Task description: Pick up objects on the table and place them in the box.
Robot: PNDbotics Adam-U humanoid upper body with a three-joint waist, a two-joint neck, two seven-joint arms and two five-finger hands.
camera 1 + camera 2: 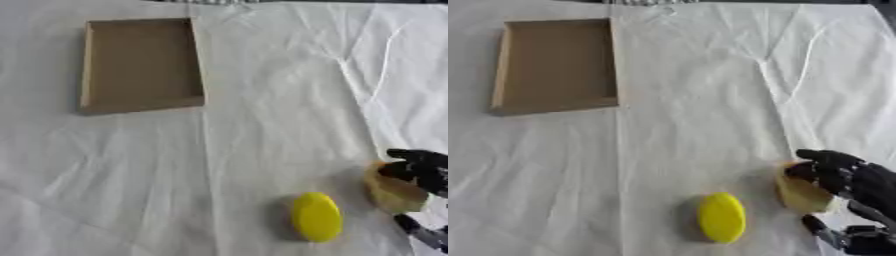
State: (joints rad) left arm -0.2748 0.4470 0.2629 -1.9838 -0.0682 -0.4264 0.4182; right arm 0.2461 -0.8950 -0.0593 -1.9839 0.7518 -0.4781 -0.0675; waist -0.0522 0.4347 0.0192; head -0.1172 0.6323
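Two items at five o'clock — tan block [802, 194] under my open right hand [846, 180], yellow oval [722, 217] beside. Box [557, 65] at ten o'clock; I risk dropping it crossing the worktop [702, 100].

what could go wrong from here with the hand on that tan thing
The right hand has fingers curled over the top of the tan object, with the thumb low on the near side; if the grasp sits mostly on the upper edge, the object may tip or slip when lifted. The yellow oval object lies close beside it and could get nudged. The box sits far off at the upper left, so a long carry gives time for a drop.
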